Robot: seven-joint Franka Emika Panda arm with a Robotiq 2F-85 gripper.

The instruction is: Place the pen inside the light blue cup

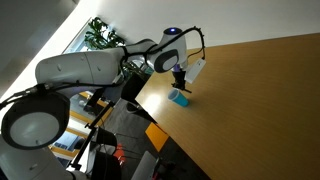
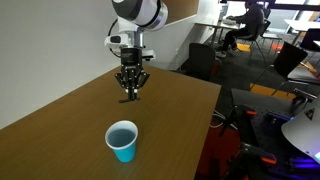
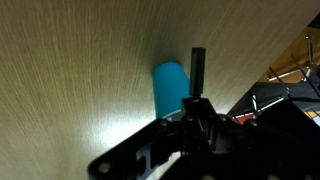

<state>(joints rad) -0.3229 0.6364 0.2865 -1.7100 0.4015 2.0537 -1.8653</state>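
The light blue cup (image 2: 122,140) stands upright on the wooden table (image 2: 60,120); it also shows in an exterior view (image 1: 181,98) and in the wrist view (image 3: 170,88). My gripper (image 2: 130,90) hangs above the table, behind the cup and apart from it. It also shows in an exterior view (image 1: 180,76). In the wrist view the gripper (image 3: 197,102) is shut on the pen (image 3: 198,68), a thin dark stick that pokes out past the fingertips, just beside the cup. In both exterior views the pen shows as a thin dark stick at the fingertips.
The table's edge (image 2: 205,125) runs close to the cup, with office chairs (image 2: 205,55) and floor beyond it. A potted plant (image 1: 100,35) and the robot's base (image 1: 40,110) stand off the table's end.
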